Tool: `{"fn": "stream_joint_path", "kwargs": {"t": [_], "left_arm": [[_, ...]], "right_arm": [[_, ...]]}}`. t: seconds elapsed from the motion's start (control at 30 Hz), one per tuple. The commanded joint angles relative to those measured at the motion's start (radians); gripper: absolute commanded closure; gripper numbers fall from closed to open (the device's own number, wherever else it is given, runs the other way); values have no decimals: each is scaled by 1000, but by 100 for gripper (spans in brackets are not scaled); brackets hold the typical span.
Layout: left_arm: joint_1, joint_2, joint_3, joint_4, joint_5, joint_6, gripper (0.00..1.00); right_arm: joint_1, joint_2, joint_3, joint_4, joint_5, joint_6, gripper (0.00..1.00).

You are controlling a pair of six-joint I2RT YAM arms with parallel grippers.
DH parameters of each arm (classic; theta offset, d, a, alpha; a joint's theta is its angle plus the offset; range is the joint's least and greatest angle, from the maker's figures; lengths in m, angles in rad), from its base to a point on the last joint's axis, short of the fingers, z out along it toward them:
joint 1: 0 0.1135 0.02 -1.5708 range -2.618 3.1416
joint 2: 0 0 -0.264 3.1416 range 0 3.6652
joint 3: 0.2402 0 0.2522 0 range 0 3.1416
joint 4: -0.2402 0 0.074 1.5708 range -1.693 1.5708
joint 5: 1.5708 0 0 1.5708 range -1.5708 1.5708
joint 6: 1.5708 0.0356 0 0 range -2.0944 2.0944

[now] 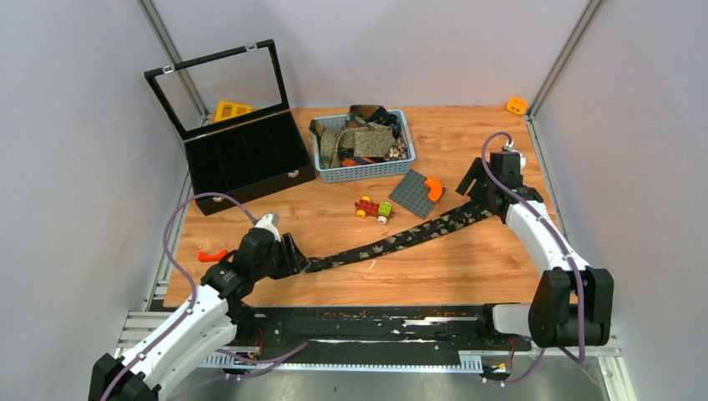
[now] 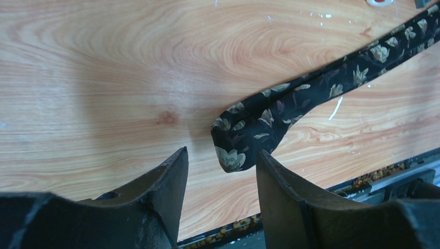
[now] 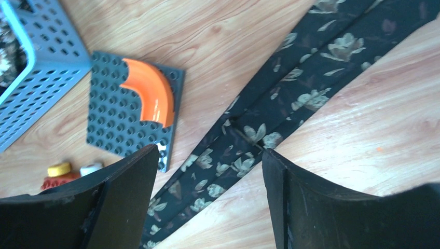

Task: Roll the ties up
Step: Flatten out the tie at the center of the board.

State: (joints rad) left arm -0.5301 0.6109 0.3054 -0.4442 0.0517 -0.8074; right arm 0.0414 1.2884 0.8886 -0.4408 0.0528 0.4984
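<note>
Far left, the black hinged box with the clear lid [image 1: 250,159] stands open. Its divided compartments look bare, no roll in any of them as far as I can see. Next, left gripper [image 2: 221,158]: jaws spread, down low at the wooden table [image 1: 493,280]. The narrow end of the black fabric necktie with the pale flower print [image 1: 401,238] lies right between the fingertips, a little curled. It sits close against one finger with a gap to the other, so not pinched. That tie is stretched out flat, diagonal across the table from the left gripper up to the right one, full length, no turn in it yet. Behind its middle, the blue-grey perforated plastic basket [image 1: 367,173] holds a loose heap of other ties [image 1: 361,138], olive and brown prints, none rolled. In front of the basket lie a few small coloured toy bricks [image 1: 373,209] and a flat grey studded plate [image 1: 412,195] with an orange curved piece [image 1: 433,188] on it, beside the tie, not on it. Far right, right gripper [image 3: 210,153]: jaws wide apart, hovering over the broader stretch of the same tie, holding nothing. My read: very early. One tie is only laid out for rolling, the rolling itself is not started, and the heap in the basket is all left to do.
</note>
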Motion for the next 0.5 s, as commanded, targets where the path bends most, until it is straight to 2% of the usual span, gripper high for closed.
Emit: {"fn": "stream_joint_path", "kwargs": {"t": [0.0, 0.47], "left_arm": [[-4, 4, -16, 106, 67, -17, 45], [-5, 55, -97, 218, 79, -47, 55]], "right_arm": [[23, -53, -21, -9, -94, -38, 26], [64, -102, -44, -16, -135, -59, 28]]}}
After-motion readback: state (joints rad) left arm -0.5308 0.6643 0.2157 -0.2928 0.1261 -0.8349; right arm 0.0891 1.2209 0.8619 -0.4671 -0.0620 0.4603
